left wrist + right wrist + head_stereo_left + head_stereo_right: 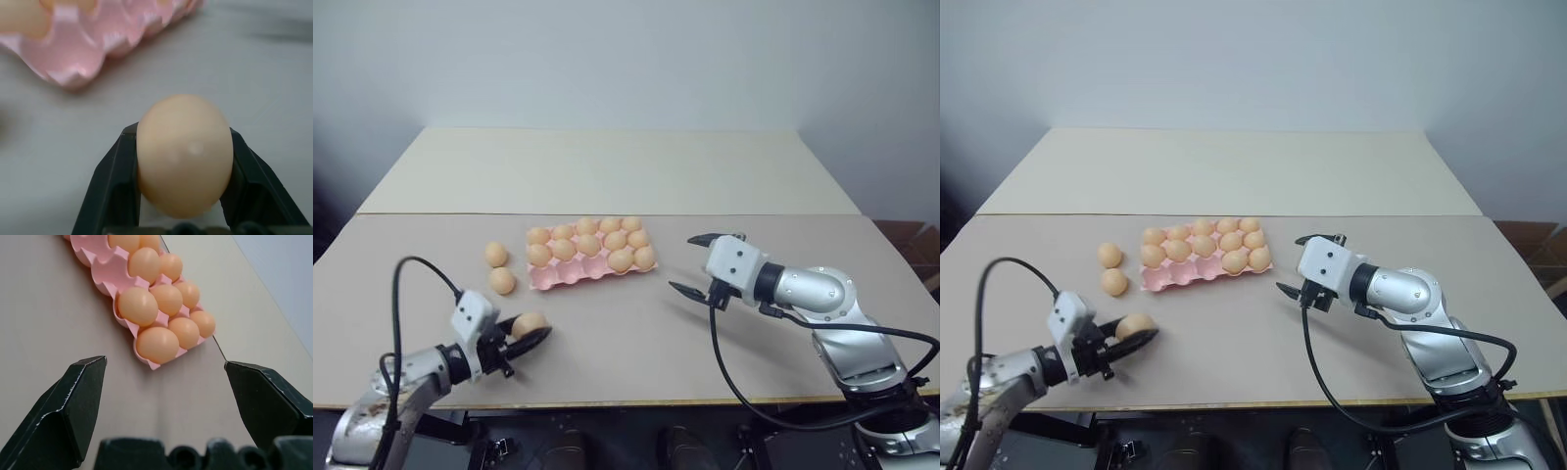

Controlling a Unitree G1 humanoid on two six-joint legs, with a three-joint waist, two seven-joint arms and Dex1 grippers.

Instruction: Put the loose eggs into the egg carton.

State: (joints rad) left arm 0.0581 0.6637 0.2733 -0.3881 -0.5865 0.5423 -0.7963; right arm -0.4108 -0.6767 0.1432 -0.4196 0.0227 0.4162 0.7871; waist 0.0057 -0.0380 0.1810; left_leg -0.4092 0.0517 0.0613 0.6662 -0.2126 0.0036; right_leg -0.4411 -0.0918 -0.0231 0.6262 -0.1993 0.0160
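Note:
The pink egg carton (570,277) lies mid-table with several pale orange eggs in its cups; some front cups stand bare. Two loose eggs (496,255) (502,281) rest on the table just left of it. My left gripper (530,331) is near the front left edge, raised a little off the table, shut on a third egg (185,154) that sits between its black fingers (108,186). My right gripper (697,264) hovers open to the right of the carton, nothing between its fingers (73,401), pointing toward the carton's right end (146,358).
A second beige table top (607,166) adjoins the near one at a seam behind the carton. A black cable (406,294) loops up from my left arm. The front table edge (636,401) runs just below both arms.

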